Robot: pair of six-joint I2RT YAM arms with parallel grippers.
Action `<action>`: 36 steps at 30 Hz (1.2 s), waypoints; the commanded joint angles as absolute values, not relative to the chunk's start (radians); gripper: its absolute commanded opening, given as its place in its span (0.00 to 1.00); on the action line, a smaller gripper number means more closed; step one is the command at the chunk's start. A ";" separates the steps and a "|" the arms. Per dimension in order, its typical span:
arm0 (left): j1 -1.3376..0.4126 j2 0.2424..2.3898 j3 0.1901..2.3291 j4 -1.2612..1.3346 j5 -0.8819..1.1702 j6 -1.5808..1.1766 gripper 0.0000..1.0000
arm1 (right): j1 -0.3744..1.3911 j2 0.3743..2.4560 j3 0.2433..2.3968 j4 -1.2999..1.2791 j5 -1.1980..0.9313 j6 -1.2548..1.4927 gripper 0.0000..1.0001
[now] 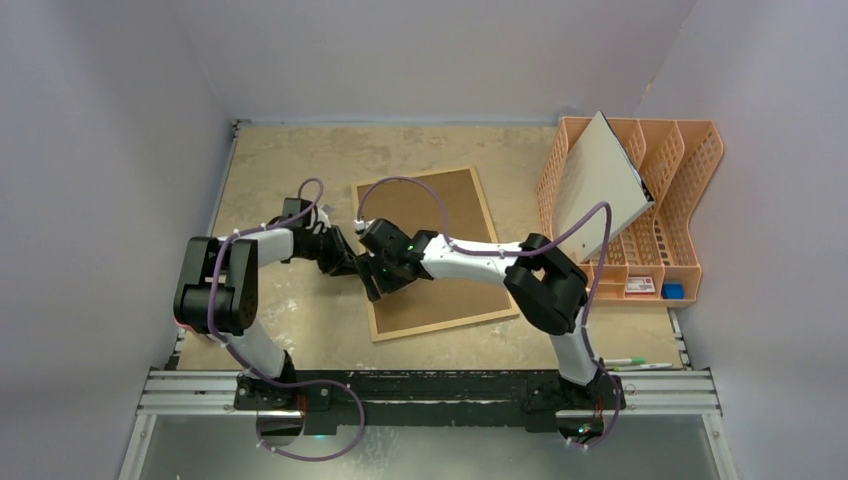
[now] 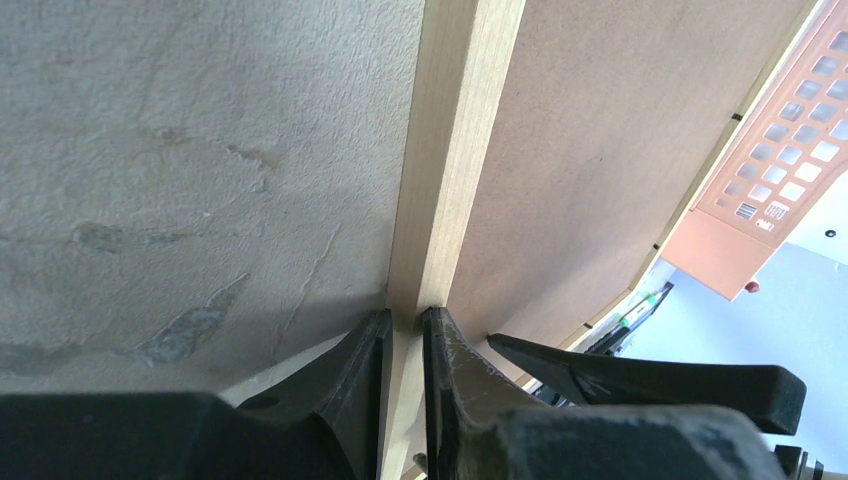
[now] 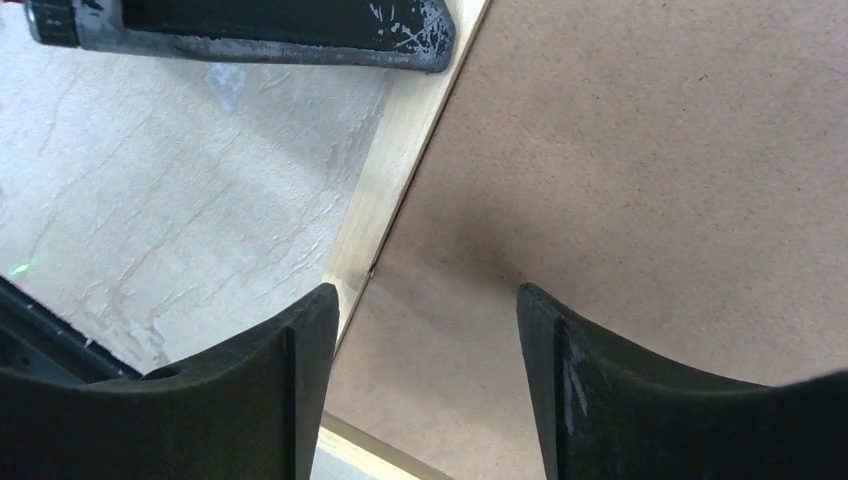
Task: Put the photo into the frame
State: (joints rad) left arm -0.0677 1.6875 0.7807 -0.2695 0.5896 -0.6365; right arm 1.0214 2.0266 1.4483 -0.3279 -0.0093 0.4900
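Observation:
The frame [image 1: 452,205] lies face down in the middle of the table, its brown fibreboard back up. In the left wrist view its light-wood left rail [image 2: 455,150] runs between my left gripper's fingers. My left gripper [image 1: 356,268] [image 2: 405,318] is shut on that rail, low at the frame's left edge. My right gripper [image 1: 374,282] [image 3: 425,300] is open just above the fibreboard back [image 3: 620,150], near the same edge and close to the left gripper. One left finger [image 3: 280,25] shows at the top of the right wrist view. The photo is out of view.
An orange plastic file rack [image 1: 680,200] stands at the back right with a grey-white board [image 1: 600,185] leaning in it. A small blue thing [image 1: 673,291] sits in its front tray. Pens [image 1: 630,363] lie at the near right edge. Walls close in on three sides.

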 commanded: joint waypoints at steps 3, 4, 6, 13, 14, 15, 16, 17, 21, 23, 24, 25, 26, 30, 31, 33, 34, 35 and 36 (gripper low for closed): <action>-0.075 1.721 0.721 -0.397 0.408 -0.598 0.17 | 1.051 2.106 1.454 -0.466 0.037 0.520 0.62; -0.075 1.721 0.721 -0.397 0.406 -0.598 0.17 | 1.052 2.100 1.443 -0.456 0.034 0.517 0.61; -0.076 1.724 0.721 -0.398 0.406 -0.597 0.17 | 1.053 2.090 1.422 -0.440 0.026 0.511 0.61; -0.075 1.733 0.724 -0.400 0.407 -0.598 0.17 | 1.066 2.117 1.426 -0.457 0.055 0.481 0.61; -0.075 1.733 0.724 -0.400 0.406 -0.598 0.17 | 1.068 2.123 1.427 -0.461 0.061 0.478 0.61; -0.075 1.734 0.725 -0.401 0.406 -0.598 0.17 | 1.069 2.128 1.428 -0.464 0.068 0.476 0.61; -0.076 1.734 0.725 -0.401 0.405 -0.597 0.17 | 1.072 2.133 1.428 -0.467 0.073 0.475 0.61; -0.076 1.736 0.726 -0.399 0.405 -0.597 0.17 | 1.073 2.138 1.428 -0.469 0.079 0.478 0.61; -0.076 1.736 0.727 -0.399 0.402 -0.597 0.16 | 1.082 2.155 1.431 -0.477 0.108 0.501 0.59; -0.076 1.736 0.729 -0.400 0.401 -0.596 0.16 | 1.084 2.166 1.431 -0.480 0.112 0.513 0.57; -0.076 1.736 0.729 -0.401 0.400 -0.597 0.16 | 1.085 2.170 1.430 -0.480 0.114 0.518 0.55; -0.075 1.736 0.729 -0.400 0.399 -0.597 0.16 | 1.086 2.173 1.428 -0.480 0.117 0.522 0.54; -0.076 1.736 0.729 -0.402 0.399 -0.596 0.16 | 1.086 2.176 1.429 -0.480 0.120 0.524 0.53; -0.076 1.738 0.729 -0.402 0.400 -0.596 0.16 | 1.087 2.184 1.426 -0.480 0.122 0.529 0.53; -0.075 1.737 0.729 -0.402 0.399 -0.597 0.16 | 1.087 2.186 1.426 -0.479 0.119 0.529 0.53; -0.075 1.737 0.729 -0.402 0.400 -0.594 0.16 | 1.088 2.181 1.420 -0.470 0.108 0.527 0.54; -0.075 1.738 0.730 -0.402 0.399 -0.595 0.16 | 1.088 2.175 1.414 -0.456 0.100 0.523 0.54; -0.075 1.739 0.730 -0.403 0.399 -0.595 0.16 | 1.088 2.169 1.408 -0.454 0.088 0.523 0.55; -0.076 1.739 0.730 -0.402 0.400 -0.595 0.16 | 1.088 2.167 1.402 -0.453 0.079 0.523 0.56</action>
State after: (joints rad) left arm -0.0677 1.6859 0.7803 -0.2687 0.5884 -0.6445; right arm 1.0798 2.0628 1.4830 -0.3759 0.1593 0.4946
